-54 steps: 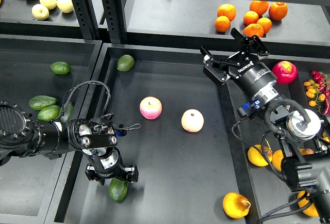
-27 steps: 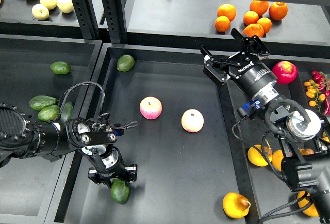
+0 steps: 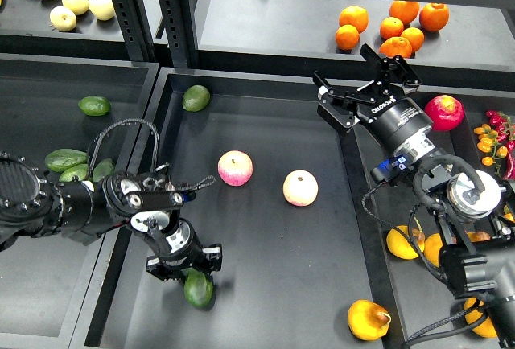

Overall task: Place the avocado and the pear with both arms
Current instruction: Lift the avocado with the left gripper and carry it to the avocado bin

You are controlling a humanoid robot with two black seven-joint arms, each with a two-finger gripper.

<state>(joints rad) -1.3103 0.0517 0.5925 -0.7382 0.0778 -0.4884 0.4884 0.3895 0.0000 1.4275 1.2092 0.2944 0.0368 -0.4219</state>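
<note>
Though partly hidden, avocado point(image 3: 199, 289) looks smooth, dk green.

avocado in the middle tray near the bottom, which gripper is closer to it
Left. The left gripper sits right on top of the avocado, fingers around it. The right gripper is far off at the tray's upper right, open and empty.

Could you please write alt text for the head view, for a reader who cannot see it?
The left gripper is closed around a dark green avocado low in the central black tray, while the right gripper hangs open and empty over the tray's far right corner. Two pink-yellow apples lie mid-tray, and a pear lies at the lower right.
</note>
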